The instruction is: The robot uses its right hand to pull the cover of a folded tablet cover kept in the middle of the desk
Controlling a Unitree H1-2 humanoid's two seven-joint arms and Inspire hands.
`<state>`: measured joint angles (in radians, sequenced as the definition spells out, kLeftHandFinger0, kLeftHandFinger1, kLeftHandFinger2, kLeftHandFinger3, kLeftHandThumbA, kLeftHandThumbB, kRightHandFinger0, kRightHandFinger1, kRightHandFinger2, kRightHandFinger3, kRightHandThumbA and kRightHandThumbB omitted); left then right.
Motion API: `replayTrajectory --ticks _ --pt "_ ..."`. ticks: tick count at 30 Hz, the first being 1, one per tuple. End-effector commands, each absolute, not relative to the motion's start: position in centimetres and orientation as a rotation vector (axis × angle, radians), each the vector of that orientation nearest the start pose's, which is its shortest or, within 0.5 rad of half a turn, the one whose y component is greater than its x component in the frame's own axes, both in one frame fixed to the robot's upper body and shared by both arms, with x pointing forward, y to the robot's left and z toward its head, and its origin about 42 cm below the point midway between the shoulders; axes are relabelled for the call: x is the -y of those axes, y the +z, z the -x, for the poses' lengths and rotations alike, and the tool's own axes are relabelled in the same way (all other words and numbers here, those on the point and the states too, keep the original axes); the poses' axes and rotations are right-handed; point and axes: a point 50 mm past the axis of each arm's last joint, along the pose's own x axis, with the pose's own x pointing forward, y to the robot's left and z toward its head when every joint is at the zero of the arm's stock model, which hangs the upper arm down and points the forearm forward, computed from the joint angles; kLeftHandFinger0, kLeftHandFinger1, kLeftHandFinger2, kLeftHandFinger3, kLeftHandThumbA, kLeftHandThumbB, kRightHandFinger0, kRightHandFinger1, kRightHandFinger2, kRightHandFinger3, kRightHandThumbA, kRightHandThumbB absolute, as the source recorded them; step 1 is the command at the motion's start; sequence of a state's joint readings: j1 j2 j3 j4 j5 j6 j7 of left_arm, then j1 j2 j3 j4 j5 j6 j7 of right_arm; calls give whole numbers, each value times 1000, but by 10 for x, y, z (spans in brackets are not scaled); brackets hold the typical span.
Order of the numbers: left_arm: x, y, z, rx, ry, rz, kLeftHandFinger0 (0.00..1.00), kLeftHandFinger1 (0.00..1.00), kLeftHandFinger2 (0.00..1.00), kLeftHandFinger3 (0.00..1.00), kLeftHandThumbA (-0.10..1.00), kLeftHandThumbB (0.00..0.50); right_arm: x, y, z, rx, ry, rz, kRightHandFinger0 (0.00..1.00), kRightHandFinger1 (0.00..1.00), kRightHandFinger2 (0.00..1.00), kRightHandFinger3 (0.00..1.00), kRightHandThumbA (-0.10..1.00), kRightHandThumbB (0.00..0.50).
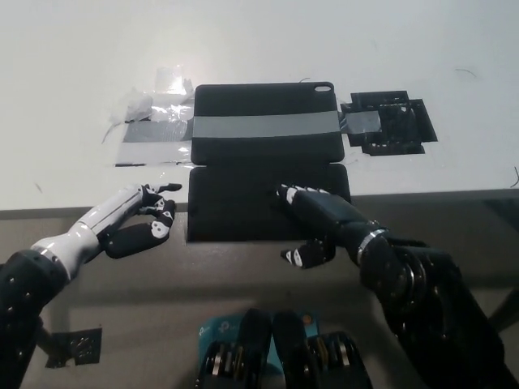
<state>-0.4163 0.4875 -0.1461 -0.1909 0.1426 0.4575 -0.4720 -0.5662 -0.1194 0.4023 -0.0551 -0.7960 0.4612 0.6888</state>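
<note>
A black tablet cover (266,121) lies in the middle of the white desk (259,49), held down by a grey tape band (263,126). Its front flap (239,203) is folded out flat toward me and hangs past the desk's front edge. My black right hand (320,219) lies flat on that flap with fingers close together, pressing on its right half. My white left hand (134,223) hovers near the desk's front edge on the left, fingers loosely curled and holding nothing.
Crumpled clear tape and a grey tape strip (150,121) stick to the desk left of the cover. A black gridded part (389,126) lies to its right. The desk's front edge (454,194) runs across the picture.
</note>
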Motion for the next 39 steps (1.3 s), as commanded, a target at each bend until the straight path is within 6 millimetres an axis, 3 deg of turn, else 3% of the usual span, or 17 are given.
replayTrajectory --ticks 1,7,12,15,16,18,19,21,23,24,27,28,30,31,34,36,39 --pt "-279 279 -387 18 -450 -715 868 849 954 1000 1000 157 100 269 -396 7 710 1090 1000 1000 1000 1000 758 500" --pt "-279 278 -390 12 -451 -701 843 829 935 1000 1000 185 105 262 -382 -48 768 1043 1000 1000 1000 1000 751 500" --pt "-278 274 -387 3 -458 -704 853 833 929 1000 1000 186 123 251 -367 -93 801 977 1000 1000 1000 1000 774 500" --pt "-279 270 -384 -5 -464 -690 824 816 921 1000 1000 171 138 251 -357 -112 794 828 1000 1000 976 1000 634 500" --pt "-279 268 -384 -10 -463 -689 820 816 921 1000 1000 190 152 259 -353 -96 753 742 1000 972 944 1000 583 500" --pt "-279 262 -382 -24 -466 -683 821 817 921 1000 1000 205 161 263 -348 -81 748 699 1000 952 996 1000 614 494" --pt "-279 260 -380 -28 -465 -687 821 816 920 1000 1000 205 178 276 -347 -24 709 582 1000 1000 1000 1000 605 411" --pt "-280 257 -378 -35 -465 -694 819 816 926 1000 1000 212 202 290 -348 91 643 442 1000 1000 1000 1000 565 291" --pt "-279 255 -378 -39 -462 -690 816 809 923 1000 1000 220 221 303 -348 201 559 368 1000 950 1000 1000 556 215" --pt "-279 253 -378 -43 -459 -685 810 801 917 1000 1000 228 228 306 -348 228 516 326 1000 929 1000 1000 502 198" --pt "-279 247 -375 -53 -454 -671 806 796 909 1000 1000 230 245 310 -347 283 420 243 853 824 931 1000 418 164" --pt "-278 247 -376 -55 -458 -669 814 804 916 1000 1000 225 257 306 -349 282 338 195 806 746 862 1000 278 119" --pt "-278 248 -376 -51 -457 -670 815 804 917 1000 1000 222 263 302 -349 271 288 174 796 744 831 1000 260 100" --pt "-277 244 -373 -58 -458 -664 815 804 919 1000 1000 210 270 290 -350 243 240 135 784 732 834 1000 231 120" --pt "-278 240 -369 -65 -457 -654 838 818 933 1000 1000 223 280 266 -355 175 169 35 670 678 792 1000 302 115" --pt "-278 240 -368 -64 -456 -667 827 807 925 1000 1000 213 284 251 -358 130 158 33 633 685 801 1000 320 125" --pt "-278 239 -366 -65 -454 -668 790 786 908 1000 1000 217 282 245 -358 108 163 35 631 683 800 1000 335 128"
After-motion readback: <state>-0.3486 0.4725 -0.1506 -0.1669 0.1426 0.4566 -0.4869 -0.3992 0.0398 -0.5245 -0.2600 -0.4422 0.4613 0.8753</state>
